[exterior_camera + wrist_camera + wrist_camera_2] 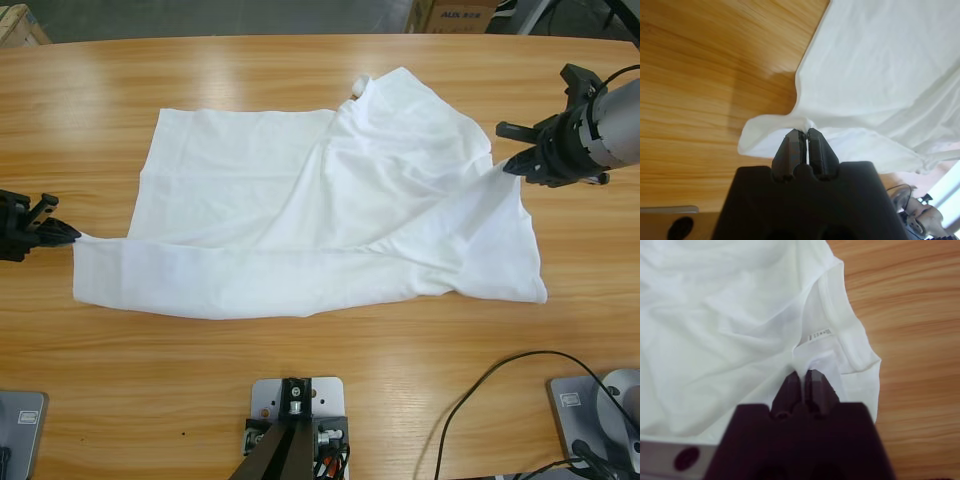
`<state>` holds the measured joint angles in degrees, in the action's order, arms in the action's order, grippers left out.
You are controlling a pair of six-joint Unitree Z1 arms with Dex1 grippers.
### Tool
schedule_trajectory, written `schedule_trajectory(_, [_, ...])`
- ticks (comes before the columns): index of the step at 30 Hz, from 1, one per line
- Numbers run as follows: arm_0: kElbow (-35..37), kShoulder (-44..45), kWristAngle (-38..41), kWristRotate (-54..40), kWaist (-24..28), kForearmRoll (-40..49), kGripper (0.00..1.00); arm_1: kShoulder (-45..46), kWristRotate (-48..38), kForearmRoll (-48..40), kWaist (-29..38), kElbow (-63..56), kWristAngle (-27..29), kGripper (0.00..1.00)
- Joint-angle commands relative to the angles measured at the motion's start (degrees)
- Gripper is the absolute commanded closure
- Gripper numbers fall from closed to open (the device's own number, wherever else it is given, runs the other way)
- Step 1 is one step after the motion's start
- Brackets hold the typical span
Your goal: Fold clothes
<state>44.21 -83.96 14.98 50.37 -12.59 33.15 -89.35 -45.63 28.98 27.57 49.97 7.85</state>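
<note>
From above, my left gripper (62, 233) sat at nine o'clock on the wooden table (300, 380), its jaws closed on the near-left corner of the white T-shirt (300, 210), which lay spread across the middle of the table with one long band of cloth doubled along its six o'clock edge. I judged I had that corner pinched so the band could be drawn taut and carried over as one straight fold, since a loose corner would have let the edge sag. At two to three o'clock my right gripper (522, 160) was clamped on the opposite end, cloth rising to it in a ridge off the table, so the shirt was stretched between the two holds. The left wrist view gave me what the overhead could not: the left gripper's (803, 134) jaws pressed together with only a small pucker of the T-shirt's (880, 65) fabric caught at their tips, a shallow bite that might slip. The right wrist view showed the right gripper (802, 374) closed on the T-shirt (715, 340) just below the neck opening, with a small label (819, 334) inside the collar, which the overhead view did not show.
</note>
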Motion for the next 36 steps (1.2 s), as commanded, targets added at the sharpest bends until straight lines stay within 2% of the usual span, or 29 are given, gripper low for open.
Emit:
schedule_trajectory(1, [0.8,-6.4,1.0,-2.1,0.8,-4.9,0.031,-3.2,3.9,-3.2,-0.9,-0.8,2.6,0.004])
schedule_trajectory(2, [0.9,-6.3,1.0,-3.1,0.8,-5.7,0.002,-2.7,4.9,-3.5,-0.9,-0.8,3.2,0.0])
schedule_trajectory(7, [1.7,-4.6,1.0,-4.5,0.9,-7.3,0.0,2.7,5.3,-1.9,-0.9,-0.1,6.6,0.0])
schedule_trajectory(10, [3.1,-3.0,1.0,-6.4,0.9,-7.4,0.001,3.9,4.8,7.3,-0.9,3.1,9.6,0.0])
schedule_trajectory(12, [4.4,-1.6,1.0,-9.1,0.9,-7.4,0.004,7.0,1.5,11.8,-0.7,3.1,9.6,0.001])
schedule_trajectory(14, [4.9,-0.7,1.2,-11.5,0.9,-7.3,0.007,9.8,-5.3,15.3,-0.7,1.6,8.6,0.031])
schedule_trajectory(17, [4.5,-1.4,1.9,-14.3,-0.4,-6.0,0.019,9.1,-7.3,11.1,-4.5,-3.4,4.1,0.054])
schedule_trajectory(19, [4.7,-2.9,1.3,-14.9,-2.3,-4.3,0.023,7.2,-4.9,6.9,-8.7,-5.6,-0.2,0.05])
schedule_trajectory(23, [8.6,-8.7,-2.6,-17.9,-8.1,-1.5,0.013,-1.8,3.6,3.4,-10.1,-2.9,-1.9,0.055])
schedule_trajectory(25, [13.3,-11.7,-5.6,-23.3,-10.6,1.4,0.015,-3.6,10.2,1.7,-9.6,-1.1,-1.3,0.055])
schedule_trajectory(27, [17.2,-13.5,-7.7,-29.9,-12.3,2.8,0.013,-3.7,13.1,1.5,-9.6,0.2,-0.4,0.051])
schedule_trajectory(29, [20.1,-16.1,-9.4,-41.0,-14.1,2.8,0.013,-4.6,15.2,1.3,-9.6,0.7,-0.5,0.047])
schedule_trajectory(31, [22.0,-19.7,-10.9,-50.1,-14.7,2.8,0.013,-5.9,16.5,1.4,-9.6,0.9,-0.5,0.046])
schedule_trajectory(36, [28.0,-28.2,-11.9,-52.2,-14.7,3.2,0.018,-10.2,17.9,1.5,-9.4,3.7,-0.6,0.046])
